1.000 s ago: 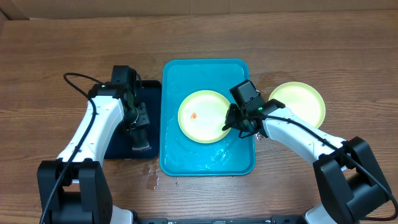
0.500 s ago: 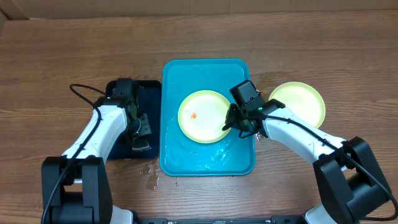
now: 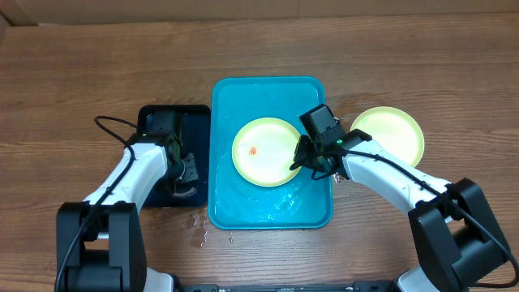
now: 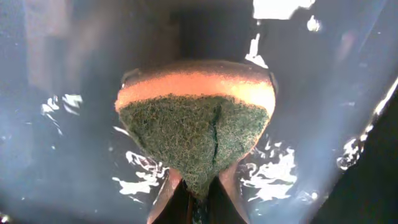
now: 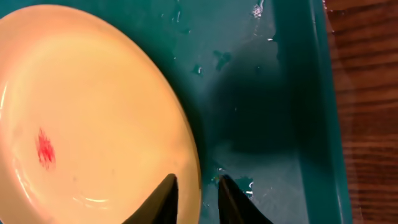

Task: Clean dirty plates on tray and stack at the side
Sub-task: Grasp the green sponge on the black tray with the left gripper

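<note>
**Smeared plate on tray, sponge taken up: scrub pending**

Step in hand (judged): the scouring sponge [image 4: 196, 124] is to be carried from the black tray [image 3: 195, 118] to the dirty plate [image 3: 263, 152]. This is best done with the green abrasive face kept downward and laid flat on the red-orange smear [image 5: 45, 149]. Short strokes are advised, with the rim steadied from the right, so that the plate is not pushed across the wet surface.

- Left claw [image 4: 199, 190]: closed fully, the sponge pinched by its near edge. The green face is buckled and the orange foam is shown behind. It is held over the wet black tray; contact with that tray cannot be told.
- Right claw [image 5: 194, 196]: parted narrowly, one finger set to each side of the plate's right rim. Whether the rim is pressed cannot be told.
- Dirty plate: pale yellow-green, lying flat in the turquoise tray [image 3: 268, 89], smear left of centre.
- Second plate [image 3: 393, 130]: same colour, set on the counter [image 3: 81, 65] just right of the tray; no smear is seen.
</note>
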{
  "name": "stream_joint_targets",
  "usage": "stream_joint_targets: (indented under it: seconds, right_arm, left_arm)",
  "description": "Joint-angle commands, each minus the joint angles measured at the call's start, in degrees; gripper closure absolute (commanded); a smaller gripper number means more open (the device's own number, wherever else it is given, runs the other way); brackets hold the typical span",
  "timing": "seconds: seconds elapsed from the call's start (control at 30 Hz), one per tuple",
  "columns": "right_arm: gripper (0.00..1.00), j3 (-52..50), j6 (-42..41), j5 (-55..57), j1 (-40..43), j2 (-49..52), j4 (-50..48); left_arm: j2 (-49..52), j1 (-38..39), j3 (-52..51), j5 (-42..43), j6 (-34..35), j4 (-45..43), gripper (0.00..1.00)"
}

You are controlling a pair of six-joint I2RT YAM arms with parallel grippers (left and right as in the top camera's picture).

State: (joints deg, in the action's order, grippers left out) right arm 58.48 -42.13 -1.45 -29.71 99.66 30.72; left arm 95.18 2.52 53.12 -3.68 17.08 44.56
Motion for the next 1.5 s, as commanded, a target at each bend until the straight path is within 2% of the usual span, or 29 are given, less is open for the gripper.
stream_joint_targets:
  seconds: [0.0, 0.1, 0.27, 0.5, 0.73, 1.17, 1.2, 1.27, 1.3, 1.47]
  right_arm:
    - [0.68, -0.4, 0.3, 0.6, -0.2, 0.5, -0.2]
    - [0.61, -0.4, 0.3, 0.6, -0.2, 0.5, -0.2]
    - [0.61, -0.4, 0.3, 0.5, -0.2, 0.5, -0.2]
    - [0.6, -0.4, 0.3, 0.5, -0.2, 0.5, -0.7]
    - [0.6, -0.4, 0.3, 0.6, -0.2, 0.5, -0.9]
    - [0.62, -0.4, 0.1, 1.5, -0.2, 2.1, -2.5]
    - [0.62, -0.4, 0.1, 1.4, -0.2, 2.2, -2.6]
    - [0.67, -0.4, 0.0, 1.3, -0.2, 2.2, -2.6]
    - [0.7, -0.4, 0.0, 1.2, -0.2, 2.2, -2.6]
    - [0.78, -0.4, 0.1, -1.7, -0.2, 2.2, -2.3]
  left_arm:
    - [0.4, -0.8, 6.8, -0.6, -3.6, 1.9, 0.96]
    - [0.4, -1.2, 12.9, -3.3, -7.4, 3.0, 0.96]
    - [0.4, -1.3, 17.8, -3.8, -14.5, 1.2, 0.96]
    - [0.4, -1.3, 13.6, -3.4, -13.3, -0.5, 0.96]
    - [0.5, -1.3, 3.6, 0.7, -13.2, -10.6, 0.96]
    - [0.8, -1.3, 3.2, 3.8, -11.7, -13.3, 0.96]
    - [0.8, -1.3, 3.2, 4.0, -11.7, -13.3, 0.93]
    - [0.8, -1.3, 3.2, 4.4, -11.7, -13.4, 0.75]
    - [0.8, -1.3, 3.2, 4.4, -11.7, -13.4, 0.7]
    - [0.8, -1.3, 3.2, 4.3, -11.7, -13.4, 0.63]
